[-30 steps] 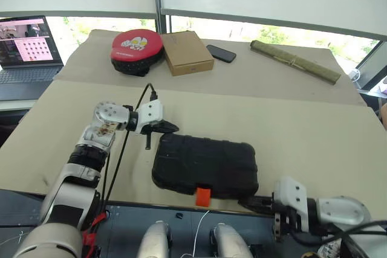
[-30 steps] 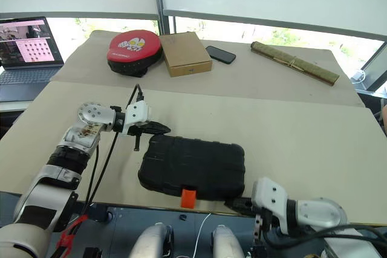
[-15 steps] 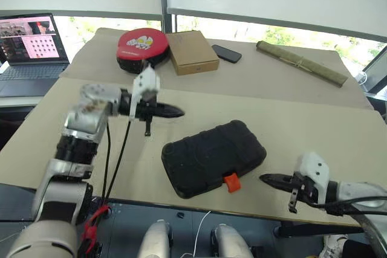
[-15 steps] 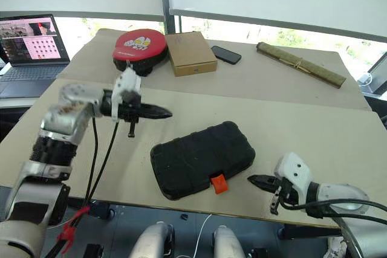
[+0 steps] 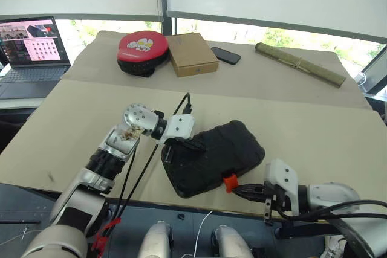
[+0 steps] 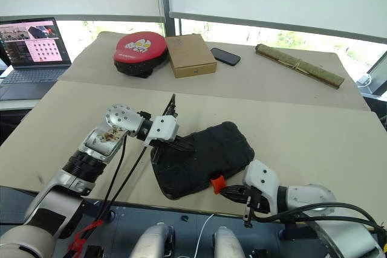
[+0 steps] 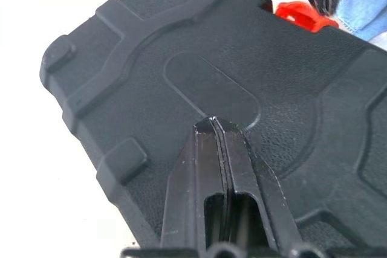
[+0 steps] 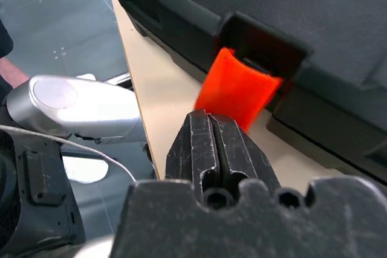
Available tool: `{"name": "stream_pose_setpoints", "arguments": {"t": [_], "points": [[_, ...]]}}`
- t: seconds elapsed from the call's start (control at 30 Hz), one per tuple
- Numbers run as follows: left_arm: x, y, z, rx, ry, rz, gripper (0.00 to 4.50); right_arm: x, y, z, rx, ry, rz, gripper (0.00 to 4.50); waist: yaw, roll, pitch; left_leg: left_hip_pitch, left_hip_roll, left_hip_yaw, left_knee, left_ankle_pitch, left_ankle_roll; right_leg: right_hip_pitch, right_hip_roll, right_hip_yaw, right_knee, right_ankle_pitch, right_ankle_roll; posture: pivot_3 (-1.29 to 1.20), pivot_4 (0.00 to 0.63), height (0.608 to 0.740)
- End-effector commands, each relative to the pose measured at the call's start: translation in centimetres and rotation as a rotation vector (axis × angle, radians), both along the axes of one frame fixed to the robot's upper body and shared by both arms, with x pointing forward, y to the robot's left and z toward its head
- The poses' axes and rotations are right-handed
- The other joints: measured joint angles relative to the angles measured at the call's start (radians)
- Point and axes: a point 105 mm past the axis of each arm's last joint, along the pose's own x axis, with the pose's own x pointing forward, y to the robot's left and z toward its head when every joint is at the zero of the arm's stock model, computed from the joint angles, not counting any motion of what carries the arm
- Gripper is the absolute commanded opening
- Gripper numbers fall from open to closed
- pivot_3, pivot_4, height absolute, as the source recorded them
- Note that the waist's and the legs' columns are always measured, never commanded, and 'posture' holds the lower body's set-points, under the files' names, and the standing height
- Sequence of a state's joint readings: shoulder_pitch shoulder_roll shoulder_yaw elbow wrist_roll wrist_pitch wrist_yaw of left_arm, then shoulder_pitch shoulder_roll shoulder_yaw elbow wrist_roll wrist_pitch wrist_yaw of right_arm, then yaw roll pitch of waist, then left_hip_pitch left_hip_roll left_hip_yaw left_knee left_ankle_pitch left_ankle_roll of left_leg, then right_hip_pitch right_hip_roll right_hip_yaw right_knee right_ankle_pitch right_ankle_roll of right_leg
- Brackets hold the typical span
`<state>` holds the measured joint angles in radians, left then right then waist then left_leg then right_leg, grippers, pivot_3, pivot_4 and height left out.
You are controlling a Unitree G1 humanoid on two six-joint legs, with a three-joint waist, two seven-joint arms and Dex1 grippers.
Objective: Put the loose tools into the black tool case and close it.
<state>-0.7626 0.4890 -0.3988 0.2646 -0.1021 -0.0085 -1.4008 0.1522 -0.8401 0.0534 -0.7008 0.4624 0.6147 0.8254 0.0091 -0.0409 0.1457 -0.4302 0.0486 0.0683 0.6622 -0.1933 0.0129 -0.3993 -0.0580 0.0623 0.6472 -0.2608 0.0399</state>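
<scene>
With the black moulded-plastic tool case (image 5: pixel 213 156) lying shut at the table's near edge, the left gripper (image 7: pixel 213 122), fingers pinched together, rests on its lid while the equally closed right gripper (image 8: pixel 211 119) should press the small orange latch (image 8: pixel 237 89) squarely home.

Left arm, lower left of the head views: silver-grey segments with black ribbed joint rings, a round silver wrist disc with small screw holes, then a white block housing. A black cable loops off this housing; red ties sit low on the arm. Left gripper (image 5: pixel 192 147): two black fingers. Right arm, lower right: glossy silver shell, white wrist block, black cables (bundled). Right gripper (image 6: pixel 228 193): scuffed black fingers.
</scene>
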Motion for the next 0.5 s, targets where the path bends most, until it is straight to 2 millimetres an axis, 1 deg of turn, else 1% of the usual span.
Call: {"name": "stream_pose_setpoints", "arguments": {"t": [0.03, 0.13, 0.23, 0.37, 0.5], "points": [[0.0, 0.4, -1.8, 0.063, 0.045, 0.017, 0.03, 0.7, 0.5, -0.2, -0.019, -0.041, -0.024, 0.00, -0.001, 0.000, 0.000, 0.000, 0.000, 0.000, 0.000, 0.000, 0.000, 0.000, 0.000, 0.000, 0.000, 0.000, 0.000, 0.00, 0.150, 0.740], [0.0, 0.2, -1.7, 0.053, 0.043, 0.016, 0.03, 1.1, 0.4, -0.9, -0.046, -0.050, -0.036, 0.00, -0.001, 0.000, 0.000, 0.000, 0.000, 0.000, 0.000, 0.000, 0.000, 0.000, 0.000, 0.000, 0.000, 0.000, 0.000, 0.00, 0.150, 0.740], [-0.1, -0.2, -1.3, 0.034, 0.040, 0.016, 0.03, 0.9, 0.3, -1.3, -0.075, -0.065, -0.030, 0.00, 0.000, 0.000, 0.000, 0.000, 0.000, 0.000, 0.000, 0.000, 0.000, 0.000, 0.000, 0.000, 0.000, 0.000, 0.000, 0.00, 0.150, 0.740], [-0.2, -0.5, -1.1, 0.017, 0.044, 0.017, 0.03, 0.4, 0.3, -1.5, -0.078, -0.067, -0.033, 0.00, 0.001, 0.000, 0.000, 0.000, 0.000, 0.000, 0.000, 0.000, 0.000, 0.000, 0.000, 0.000, 0.000, 0.000, 0.000, 0.00, 0.150, 0.740], [-0.5, -0.8, -1.2, 0.017, 0.047, 0.002, 0.03, 0.8, 0.6, -2.1, -0.049, -0.075, -0.081, 0.00, 0.001, 0.000, 0.000, 0.000, 0.000, 0.000, 0.000, 0.000, 0.000, 0.000, 0.000, 0.000, 0.000, 0.000, 0.000, 0.00, 0.150, 0.740]]}}
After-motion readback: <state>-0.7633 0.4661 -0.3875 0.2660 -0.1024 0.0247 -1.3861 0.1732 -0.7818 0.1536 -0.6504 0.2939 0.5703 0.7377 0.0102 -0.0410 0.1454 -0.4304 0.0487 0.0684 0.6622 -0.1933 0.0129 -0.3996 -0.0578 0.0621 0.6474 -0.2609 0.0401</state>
